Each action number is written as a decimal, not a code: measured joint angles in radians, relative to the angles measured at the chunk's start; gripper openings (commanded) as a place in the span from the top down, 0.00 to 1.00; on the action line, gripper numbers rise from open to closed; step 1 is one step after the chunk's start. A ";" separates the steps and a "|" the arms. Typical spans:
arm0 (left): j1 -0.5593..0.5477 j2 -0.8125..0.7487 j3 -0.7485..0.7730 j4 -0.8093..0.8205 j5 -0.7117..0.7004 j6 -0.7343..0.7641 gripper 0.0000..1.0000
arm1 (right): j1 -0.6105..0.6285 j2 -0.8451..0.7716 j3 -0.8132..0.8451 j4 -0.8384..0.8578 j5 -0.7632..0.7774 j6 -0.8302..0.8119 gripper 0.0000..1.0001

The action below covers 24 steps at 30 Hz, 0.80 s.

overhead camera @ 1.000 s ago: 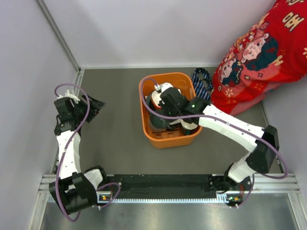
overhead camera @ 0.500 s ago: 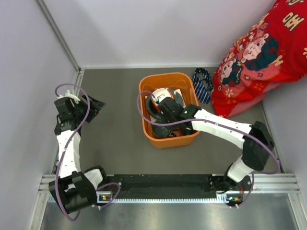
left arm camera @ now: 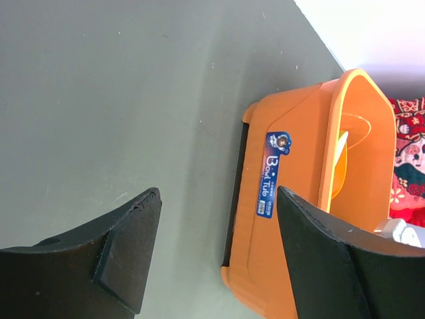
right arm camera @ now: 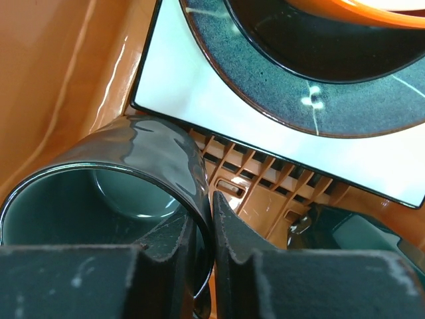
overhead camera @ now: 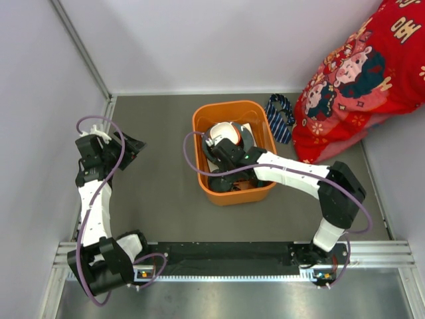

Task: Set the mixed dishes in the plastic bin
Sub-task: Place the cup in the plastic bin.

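Right gripper: fingers are closed on the wall of the teal cup, one pad inside the rim and one outside. The cup is held low in the orange bin, its mouth turned toward the wrist camera and its body just beside the near-left bin wall. Whether it is touching the slotted bottom cannot be told.

Just beyond the cup, the white square plate is seen lying in the bin. The blue-grey plate is stacked on it, and the orange bowl is set on top of that. In the top view the bowl's white inside is shown at the far half of the bin, with the right wrist reaching down at the near half and most of the cup in view beside it.

Left gripper: jaws are spread wide with nothing between them. It is held above the table, well to the left of the bin. The bin's side wall and a blue sticker are framed between its fingers.

A striped necktie is lying on the table just beside the bin's far-right corner. A red patterned garment is visible at the top right.
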 measured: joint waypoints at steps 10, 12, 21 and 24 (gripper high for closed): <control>-0.001 0.000 0.000 0.000 0.000 0.010 0.25 | 0.000 0.005 0.001 0.023 0.002 0.001 0.68; -0.001 0.000 0.000 0.000 0.000 0.011 0.25 | 0.000 0.005 0.002 0.022 0.002 0.001 0.64; -0.001 0.000 0.000 0.000 0.000 0.015 0.25 | 0.000 -0.062 0.008 0.018 0.024 0.005 0.47; -0.001 0.000 0.000 0.000 0.000 0.015 0.24 | 0.000 -0.139 0.010 0.021 0.058 0.005 0.41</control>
